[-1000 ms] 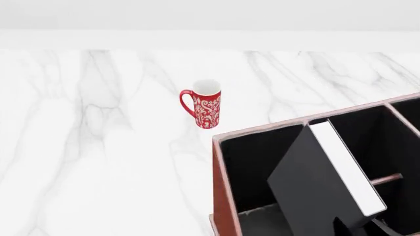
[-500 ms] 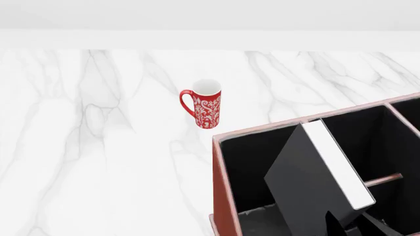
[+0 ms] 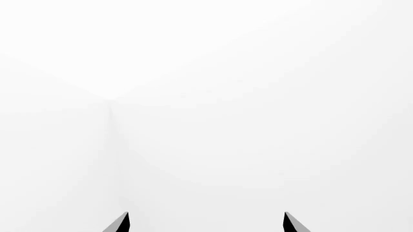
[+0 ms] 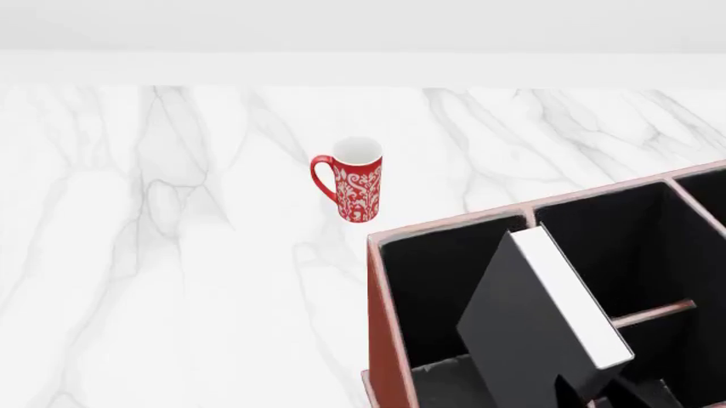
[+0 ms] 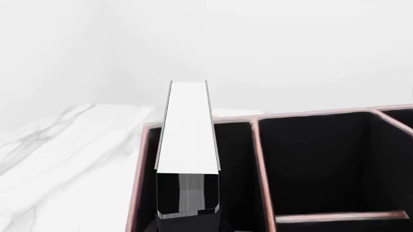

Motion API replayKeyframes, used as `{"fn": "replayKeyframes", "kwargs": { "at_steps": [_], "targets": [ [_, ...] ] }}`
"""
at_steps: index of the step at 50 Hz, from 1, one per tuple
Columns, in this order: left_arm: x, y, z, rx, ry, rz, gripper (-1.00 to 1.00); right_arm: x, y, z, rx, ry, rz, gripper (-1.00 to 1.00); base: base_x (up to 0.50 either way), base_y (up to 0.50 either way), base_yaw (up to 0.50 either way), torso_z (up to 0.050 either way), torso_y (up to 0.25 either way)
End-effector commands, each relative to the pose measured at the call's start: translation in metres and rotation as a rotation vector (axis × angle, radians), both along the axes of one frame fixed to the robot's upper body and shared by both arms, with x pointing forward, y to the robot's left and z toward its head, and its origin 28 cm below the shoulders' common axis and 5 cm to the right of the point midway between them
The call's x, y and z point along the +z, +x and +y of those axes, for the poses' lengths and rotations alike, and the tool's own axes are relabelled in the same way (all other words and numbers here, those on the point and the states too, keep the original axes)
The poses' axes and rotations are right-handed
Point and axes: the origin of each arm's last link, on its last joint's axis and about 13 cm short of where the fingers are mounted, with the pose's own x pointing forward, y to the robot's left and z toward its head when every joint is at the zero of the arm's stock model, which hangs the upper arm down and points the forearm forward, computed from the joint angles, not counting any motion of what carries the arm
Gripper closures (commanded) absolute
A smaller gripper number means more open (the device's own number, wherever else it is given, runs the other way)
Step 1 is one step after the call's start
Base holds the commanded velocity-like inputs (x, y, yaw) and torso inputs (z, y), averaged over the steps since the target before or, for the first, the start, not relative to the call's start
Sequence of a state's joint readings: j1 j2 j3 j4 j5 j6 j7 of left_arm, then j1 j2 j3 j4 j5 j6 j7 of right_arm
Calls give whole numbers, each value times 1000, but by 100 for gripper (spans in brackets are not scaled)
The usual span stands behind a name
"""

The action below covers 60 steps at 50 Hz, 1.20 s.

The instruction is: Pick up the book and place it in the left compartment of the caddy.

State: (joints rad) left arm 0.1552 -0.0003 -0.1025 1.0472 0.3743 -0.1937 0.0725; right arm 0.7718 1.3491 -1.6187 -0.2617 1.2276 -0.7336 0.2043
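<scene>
Book (image 4: 533, 331): black hardcover with white page edges, tilting over the caddy (image 4: 383, 340), its lower end dipping into the left compartment (image 4: 437, 289) while its upper end is leaning toward the divider on that compartment's right. Seen from the right wrist view, the book (image 5: 187, 130) is standing edge-on above the compartment nearest the caddy's outer wall (image 5: 137, 193).

Right gripper (image 4: 596, 393): jaws clenched on the book's near lower end, dark fingers showing at the bottom edge of the head view on either side of the cover.

Left gripper (image 3: 205, 223): only two dark fingertips showing in its own wrist view, standing well apart with nothing between them, facing a plain white background; released.

Caddy: reddish-brown box with pale worn rims and black lining, sitting at the near right of the marble tabletop (image 4: 170, 255); a crossbar (image 4: 652, 313) is splitting the section to the right of the book.

Mug (image 4: 352, 189): red with white pattern, standing upright on the tabletop, well apart from the caddy, handle pointing left.
</scene>
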Motion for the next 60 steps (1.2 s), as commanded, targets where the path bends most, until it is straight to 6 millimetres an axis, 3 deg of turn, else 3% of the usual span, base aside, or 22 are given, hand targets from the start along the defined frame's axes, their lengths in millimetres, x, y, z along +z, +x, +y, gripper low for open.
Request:
{"fn": "replayKeyframes", "kwargs": {
  "at_steps": [1,28,60],
  "targets": [
    [0,0,0,0,1,0,-100,20,19,3,8,-31,-121,100,0,0,0,0,0],
    [0,1,-1,-2,3,4,-100,-4,33,10,10,-43,-76,100,0,0,0,0,1],
    [0,1,-1,0,3,2,-100,-27,31,7,-15,-61,-15,100,0,0,0,0,1]
  ]
}}
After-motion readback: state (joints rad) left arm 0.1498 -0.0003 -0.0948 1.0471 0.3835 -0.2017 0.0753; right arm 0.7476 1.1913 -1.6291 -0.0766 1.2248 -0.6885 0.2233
